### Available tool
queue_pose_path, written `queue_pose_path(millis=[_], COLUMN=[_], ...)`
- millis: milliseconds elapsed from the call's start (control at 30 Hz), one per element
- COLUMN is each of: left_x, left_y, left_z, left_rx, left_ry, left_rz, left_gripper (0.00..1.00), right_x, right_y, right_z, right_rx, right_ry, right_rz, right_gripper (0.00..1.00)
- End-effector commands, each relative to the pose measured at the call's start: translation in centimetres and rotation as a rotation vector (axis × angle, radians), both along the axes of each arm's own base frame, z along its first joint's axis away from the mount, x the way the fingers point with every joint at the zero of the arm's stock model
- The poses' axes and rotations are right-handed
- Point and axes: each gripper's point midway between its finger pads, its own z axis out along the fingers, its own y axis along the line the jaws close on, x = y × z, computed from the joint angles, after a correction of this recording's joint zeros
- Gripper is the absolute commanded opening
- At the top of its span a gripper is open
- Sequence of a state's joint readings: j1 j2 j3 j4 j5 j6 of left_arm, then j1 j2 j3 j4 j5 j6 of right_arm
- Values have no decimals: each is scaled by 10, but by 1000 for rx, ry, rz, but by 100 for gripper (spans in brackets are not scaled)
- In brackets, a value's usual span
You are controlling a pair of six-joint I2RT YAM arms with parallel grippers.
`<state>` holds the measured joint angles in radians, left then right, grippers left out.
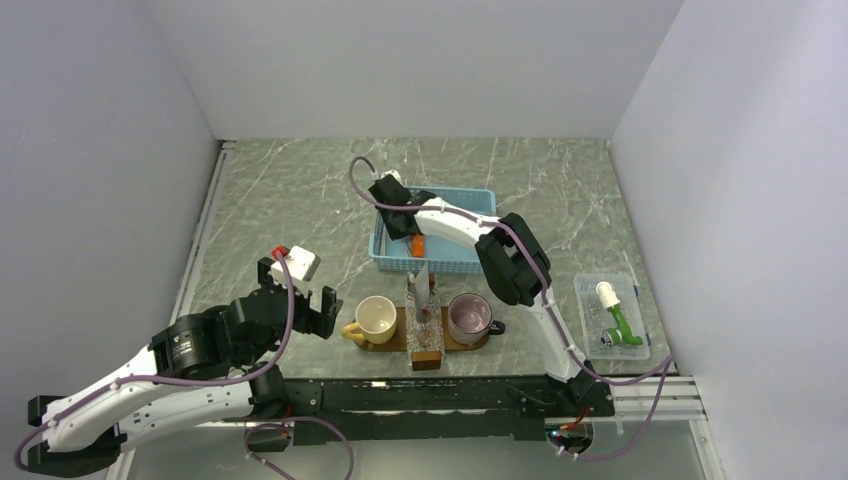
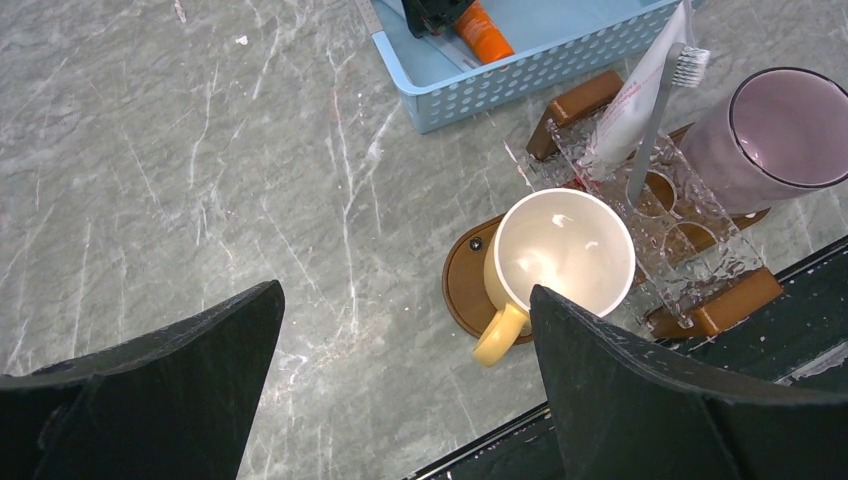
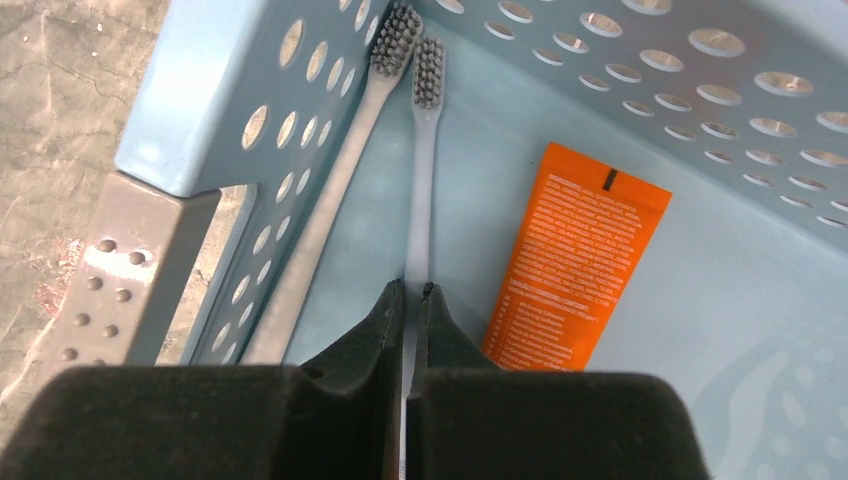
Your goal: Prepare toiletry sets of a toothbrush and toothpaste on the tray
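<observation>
Top view: light-blue basket (image 1: 440, 262) sits mid tabletop (image 1: 290, 190). My right end effector (image 1: 405, 215) is down inside it, next to an orange tube (image 1: 417, 244); I can't tell its grip from here. The tray (image 1: 392, 343) lies just in front of the basket and carries a yellow mug (image 1: 376, 318), a clear rack (image 1: 425, 335) and a purple cup (image 1: 469, 317). A small clear box (image 1: 610, 315) far right holds white and green items. My left end effector (image 1: 300, 300) hovers just left of the tray.

Left wrist: left fingers (image 2: 200, 380) are spread wide above bare tabletop, beside the mug. The rack holds a white tube (image 2: 635, 100) and a grey-handled brush (image 2: 655, 130), both leaning.

Right wrist: the basket holds two brushes and the orange tube, all lying flat. My right fingers (image 3: 385, 330) are pressed together on the handle of the toothbrush (image 3: 425, 170), its bristle end pointing away towards the basket corner. A beige brush (image 3: 330, 210) lies alongside it against the perforated wall. The orange tube is just right of the toothbrush.
</observation>
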<state>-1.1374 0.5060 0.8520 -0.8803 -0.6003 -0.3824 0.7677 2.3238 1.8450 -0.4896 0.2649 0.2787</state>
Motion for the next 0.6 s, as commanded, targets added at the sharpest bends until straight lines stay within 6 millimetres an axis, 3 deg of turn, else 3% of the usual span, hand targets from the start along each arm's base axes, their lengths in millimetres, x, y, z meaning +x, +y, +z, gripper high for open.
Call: queue_pose_path(millis=[0, 100, 300, 567], left_x=[3, 3, 3, 2], left_y=[-4, -4, -3, -1], left_z=[6, 6, 7, 9], left_rx=[-25, -25, -30, -43], left_ry=[-19, -18, -19, -24], left_rz=[-3, -2, 3, 4], left_gripper=[99, 99, 99, 100], right_x=[-17, -15, -8, -1], right_y=[-33, -27, -10, -18], right_z=[-25, -13, 28, 71], right_rx=[-120, -74, 66, 130], right_ry=[61, 40, -26, -114], right_rz=[-17, -19, -30, -100], right_gripper=[0, 0, 0, 0])
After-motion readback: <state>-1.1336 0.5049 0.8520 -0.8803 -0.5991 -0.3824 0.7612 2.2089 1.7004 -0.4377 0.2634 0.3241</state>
